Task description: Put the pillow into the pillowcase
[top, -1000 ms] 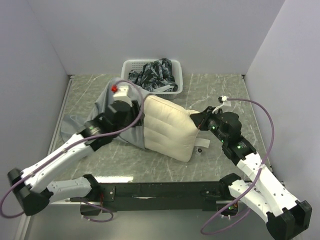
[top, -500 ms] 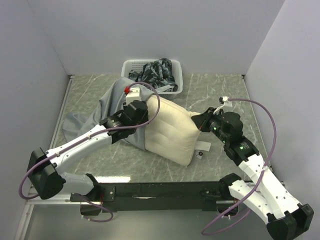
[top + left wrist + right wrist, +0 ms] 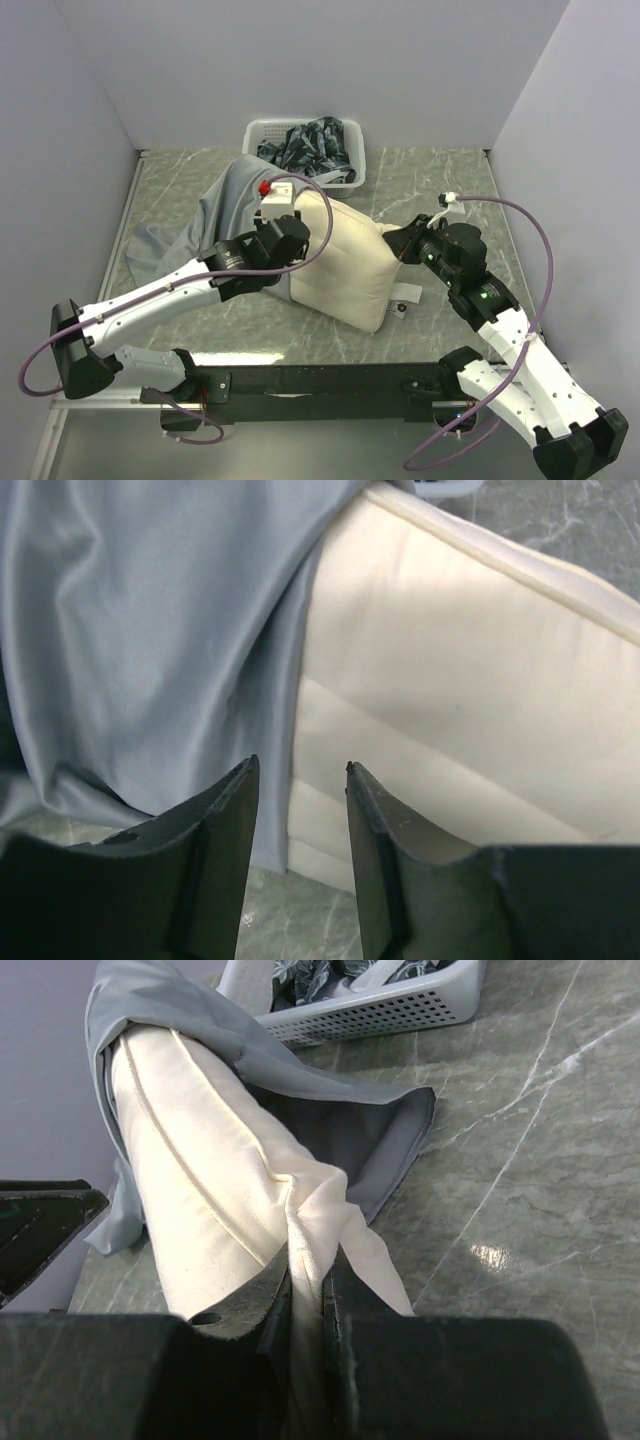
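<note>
Top view: insertion roughly half done. Cream quilted pillow (image 3: 345, 270) sits partly inside the wrinkled grey fabric pillowcase (image 3: 210, 215). The sack's mouth lies under the left gripper (image 3: 285, 240).

Left wrist: fingers apart, straddling the smooth, sheeny hem beside puffy stitched panels. Next move, likely: pinch the hem and draw it rightward.

Right wrist: right gripper (image 3: 308, 1275) clamped on the pillow's bunched, soft corner.

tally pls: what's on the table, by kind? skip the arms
pillow: 1
pillowcase: 1
basket: 1
patterned cloth in the basket: 1
total: 4
</note>
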Motion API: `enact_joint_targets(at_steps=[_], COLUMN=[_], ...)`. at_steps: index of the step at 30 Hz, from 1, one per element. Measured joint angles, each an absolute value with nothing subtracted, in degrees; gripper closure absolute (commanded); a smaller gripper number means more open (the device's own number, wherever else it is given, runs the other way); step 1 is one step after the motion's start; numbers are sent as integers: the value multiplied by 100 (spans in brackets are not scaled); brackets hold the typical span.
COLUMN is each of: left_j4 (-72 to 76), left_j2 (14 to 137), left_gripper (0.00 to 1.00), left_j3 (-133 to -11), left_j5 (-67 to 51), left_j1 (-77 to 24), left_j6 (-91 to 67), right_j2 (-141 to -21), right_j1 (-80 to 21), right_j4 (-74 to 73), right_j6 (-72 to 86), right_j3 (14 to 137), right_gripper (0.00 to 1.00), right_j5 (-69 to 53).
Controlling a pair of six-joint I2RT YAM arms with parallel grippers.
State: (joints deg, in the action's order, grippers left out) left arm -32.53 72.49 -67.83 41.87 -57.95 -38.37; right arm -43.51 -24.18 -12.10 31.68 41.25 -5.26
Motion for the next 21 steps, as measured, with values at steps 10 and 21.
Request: enact_joint_targets(at_steps=[10, 21], left_j4=[-3216, -2921], left_j2=[8018, 8252], left_gripper=[52, 99], left_j3=[-7172, -7258], left_j5=[4447, 4106], left_j1=[-5446, -4934], left_j6=[-3564, -2794], right_j2=[-4313, -4198], right_j1=[-2425, -2425], right_j4=[-1229, -1347], right_j6=[3170, 3188], right_j3=[4125, 4125], right_gripper=[100, 100], right_j5=[-545, -545])
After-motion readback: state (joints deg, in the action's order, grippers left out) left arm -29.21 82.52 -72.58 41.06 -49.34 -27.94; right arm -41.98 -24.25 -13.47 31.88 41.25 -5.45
